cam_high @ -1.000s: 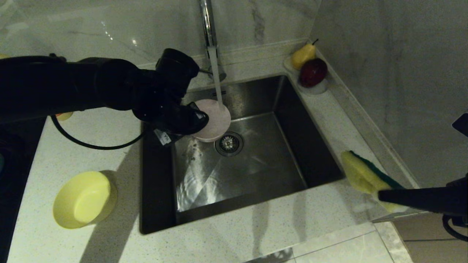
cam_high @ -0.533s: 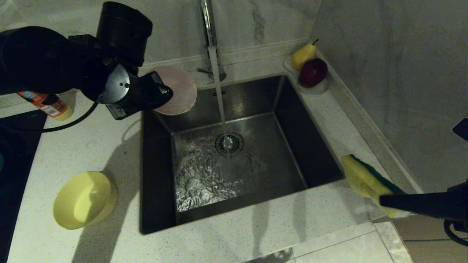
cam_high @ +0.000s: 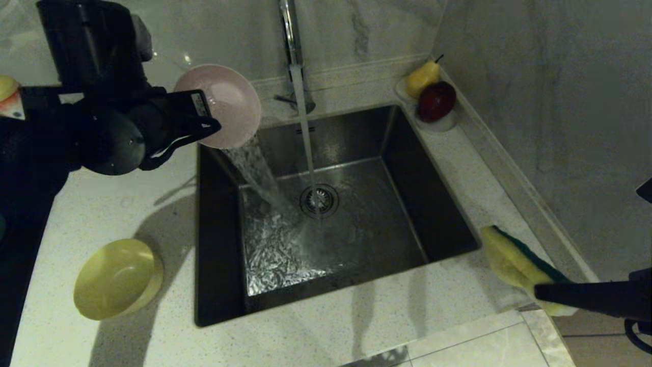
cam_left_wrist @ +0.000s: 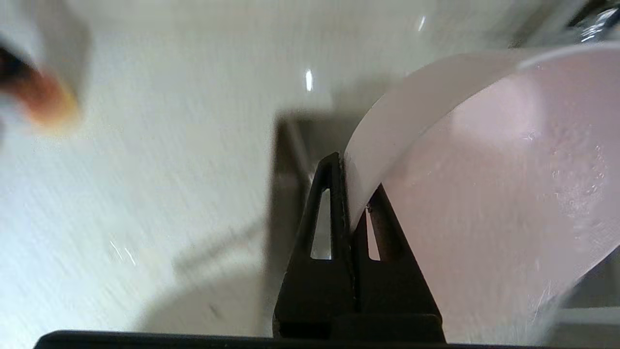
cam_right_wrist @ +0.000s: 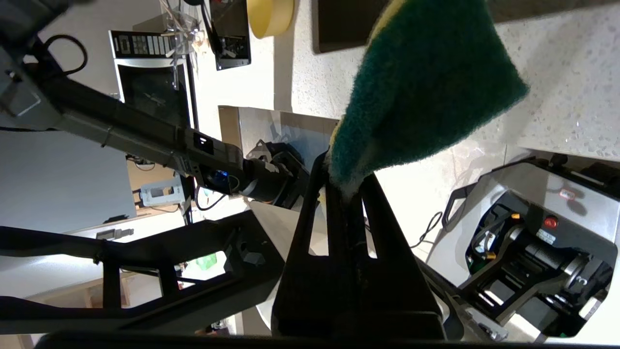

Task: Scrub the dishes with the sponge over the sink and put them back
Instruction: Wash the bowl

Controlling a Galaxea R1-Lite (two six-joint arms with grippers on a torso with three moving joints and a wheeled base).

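Left gripper (cam_high: 206, 125): clamped on the pink bowl (cam_high: 224, 104) rim, tipped above the sink (cam_high: 219, 300) far-left corner, pouring.
Right gripper (cam_right_wrist: 346, 191): pinching the sponge (cam_high: 512, 257) over the counter's near-right edge.
Risk: your thin rim hold may slip on wet plastic; water could splash the counter.
Count: you see two bowls, pink and yellow bowl (cam_high: 114, 278); one sponge.

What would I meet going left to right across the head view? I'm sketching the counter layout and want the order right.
yellow bowl → left gripper pinching the rim of the pink bowl → running tap → drain strainer → pear and red fruit → sponge held by the right gripper
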